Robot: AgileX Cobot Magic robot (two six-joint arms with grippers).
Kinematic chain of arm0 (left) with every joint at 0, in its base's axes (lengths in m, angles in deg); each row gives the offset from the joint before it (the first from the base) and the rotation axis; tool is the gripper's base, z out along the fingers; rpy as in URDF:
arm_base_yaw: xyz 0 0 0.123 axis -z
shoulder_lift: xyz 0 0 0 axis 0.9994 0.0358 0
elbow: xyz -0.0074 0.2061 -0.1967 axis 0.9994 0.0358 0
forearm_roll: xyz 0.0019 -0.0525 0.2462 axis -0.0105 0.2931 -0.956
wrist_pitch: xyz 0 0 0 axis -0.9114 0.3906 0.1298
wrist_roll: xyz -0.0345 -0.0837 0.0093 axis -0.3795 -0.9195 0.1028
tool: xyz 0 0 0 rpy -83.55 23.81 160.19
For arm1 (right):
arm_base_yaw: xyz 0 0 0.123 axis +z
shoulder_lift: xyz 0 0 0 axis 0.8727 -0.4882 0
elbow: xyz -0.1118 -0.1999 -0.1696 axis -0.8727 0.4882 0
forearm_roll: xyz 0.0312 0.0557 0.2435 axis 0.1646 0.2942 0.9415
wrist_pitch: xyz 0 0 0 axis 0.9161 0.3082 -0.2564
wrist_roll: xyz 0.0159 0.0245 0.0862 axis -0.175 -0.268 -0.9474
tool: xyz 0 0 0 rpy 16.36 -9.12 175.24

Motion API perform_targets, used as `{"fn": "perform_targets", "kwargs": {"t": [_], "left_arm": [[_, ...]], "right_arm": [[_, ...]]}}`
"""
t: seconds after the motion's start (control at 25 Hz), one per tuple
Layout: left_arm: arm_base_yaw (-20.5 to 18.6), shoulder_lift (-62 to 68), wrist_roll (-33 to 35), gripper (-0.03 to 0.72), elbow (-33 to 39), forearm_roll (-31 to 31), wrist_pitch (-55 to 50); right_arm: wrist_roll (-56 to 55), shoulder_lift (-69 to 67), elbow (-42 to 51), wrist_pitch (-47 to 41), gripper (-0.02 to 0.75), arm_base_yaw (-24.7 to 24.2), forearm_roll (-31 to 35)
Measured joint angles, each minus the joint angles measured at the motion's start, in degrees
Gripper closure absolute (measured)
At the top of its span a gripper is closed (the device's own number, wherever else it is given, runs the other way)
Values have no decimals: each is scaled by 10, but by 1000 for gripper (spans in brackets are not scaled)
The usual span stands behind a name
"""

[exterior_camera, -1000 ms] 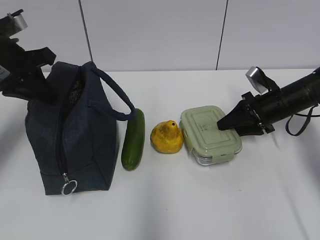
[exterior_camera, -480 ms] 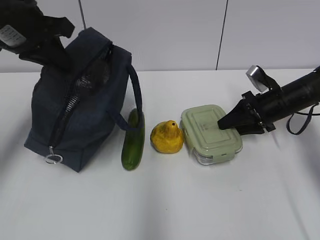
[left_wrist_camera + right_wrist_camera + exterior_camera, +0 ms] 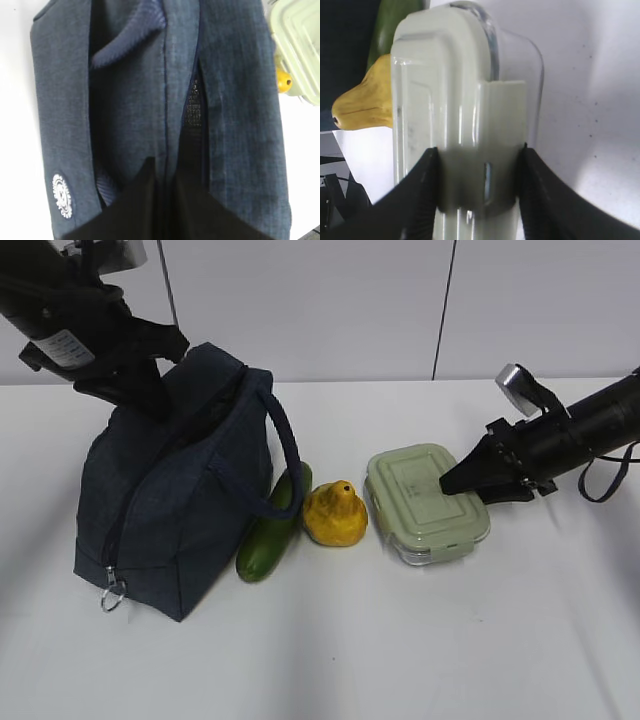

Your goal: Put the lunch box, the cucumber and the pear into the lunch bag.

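The navy lunch bag (image 3: 170, 520) stands tilted at the left, its top pinched by my left gripper (image 3: 152, 395), which is shut on the fabric beside the open zipper (image 3: 192, 105). In the left wrist view the gripper (image 3: 165, 172) clamps that fabric edge. The cucumber (image 3: 272, 525) leans against the bag's side under the loop handle (image 3: 285, 445). The yellow pear (image 3: 335, 515) sits between cucumber and lunch box (image 3: 425, 502). My right gripper (image 3: 462, 480) is shut on the lunch box's right end, its jaws on either side of the lid's clip (image 3: 492, 120).
White table (image 3: 400, 640) with a white wall behind. The right wrist view shows the pear (image 3: 365, 105) and cucumber (image 3: 395, 25) just beyond the box. A silver ring pull (image 3: 112, 592) hangs at the bag's lower front corner.
My left gripper has risen and swung right with the bag's top, tipping the bag toward the cucumber, which now lies slanted. The lunch box has shifted slightly in the right gripper.
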Motion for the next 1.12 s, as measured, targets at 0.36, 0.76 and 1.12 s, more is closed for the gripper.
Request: {"fn": "perform_targets", "kwargs": {"t": [0.36, 0.76, 1.12], "left_arm": [[0, 0, -2, 688, 0, -1, 1], [0, 0, -2, 688, 0, -1, 3], [1, -1, -7, 688, -1, -6, 9]], "right_arm": [[0, 30, 3, 10, 402, 0, -9], [0, 53, 3, 10, 402, 0, -7], [-9, 79, 3, 9, 402, 0, -4]]}}
